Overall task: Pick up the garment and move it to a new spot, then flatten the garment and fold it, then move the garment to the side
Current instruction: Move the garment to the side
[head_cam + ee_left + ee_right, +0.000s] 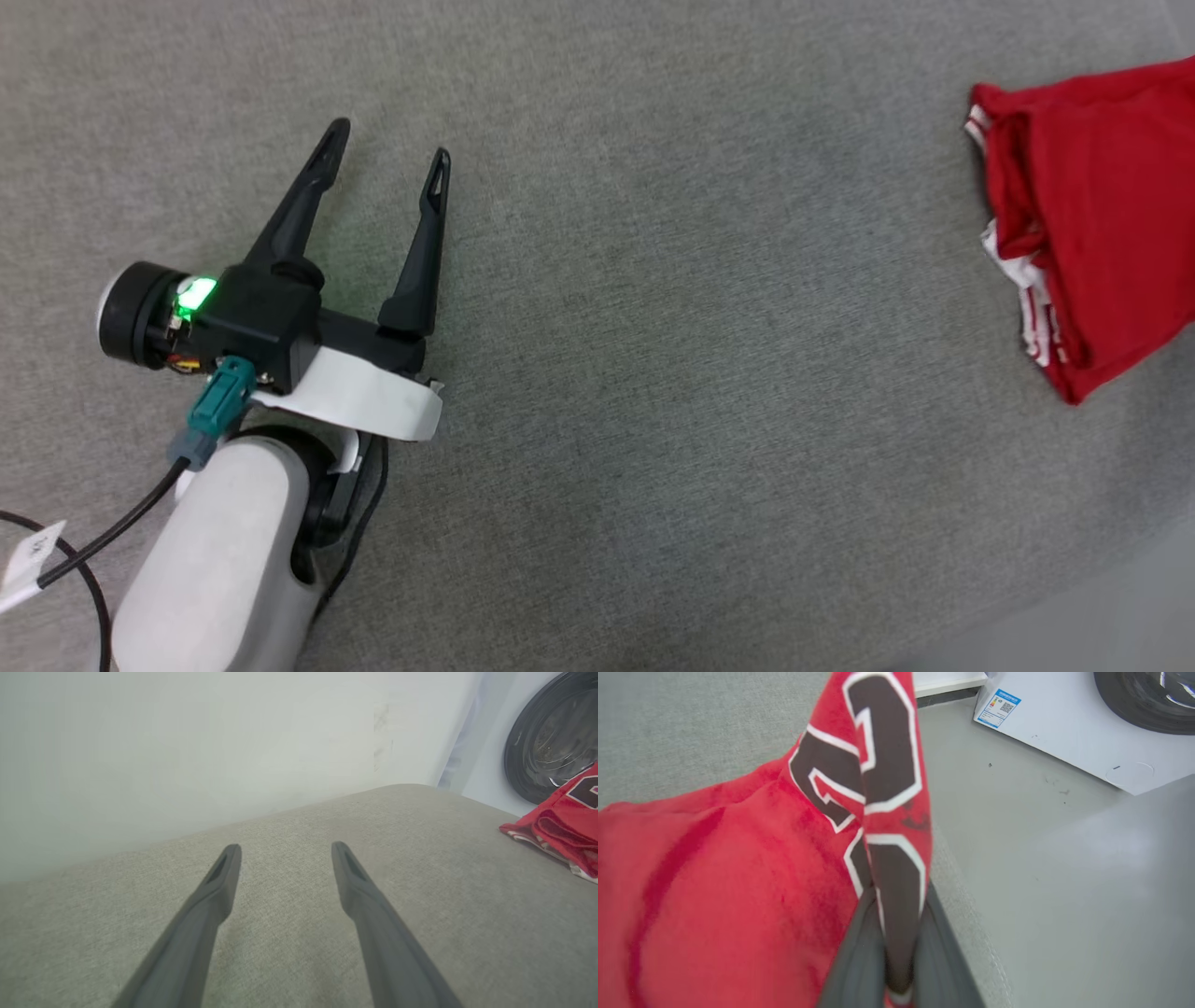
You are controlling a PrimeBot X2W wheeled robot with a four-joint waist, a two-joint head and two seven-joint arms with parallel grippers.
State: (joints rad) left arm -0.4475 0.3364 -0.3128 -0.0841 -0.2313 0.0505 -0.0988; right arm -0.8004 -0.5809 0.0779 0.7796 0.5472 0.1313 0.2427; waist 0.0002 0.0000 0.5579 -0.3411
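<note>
Soft thin red jersey (1092,215) w/ black white-edged numbers lies folded & bunched at the right of the rough grey cloth surface (653,373), near its edge. Right gripper (896,970) pinches a fold tight btwn dark fingers (854,966). Left gripper (389,142) is spread wide, empty, well apart. White washer (490,765) w/ round dark door stands beyond.

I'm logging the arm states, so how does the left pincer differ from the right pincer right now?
The left pincer is open; the right pincer is shut. The left pincer holds nothing above the bare grey surface; the right pincer pinches the red garment at its black numbers. Both are dark and two-fingered.
</note>
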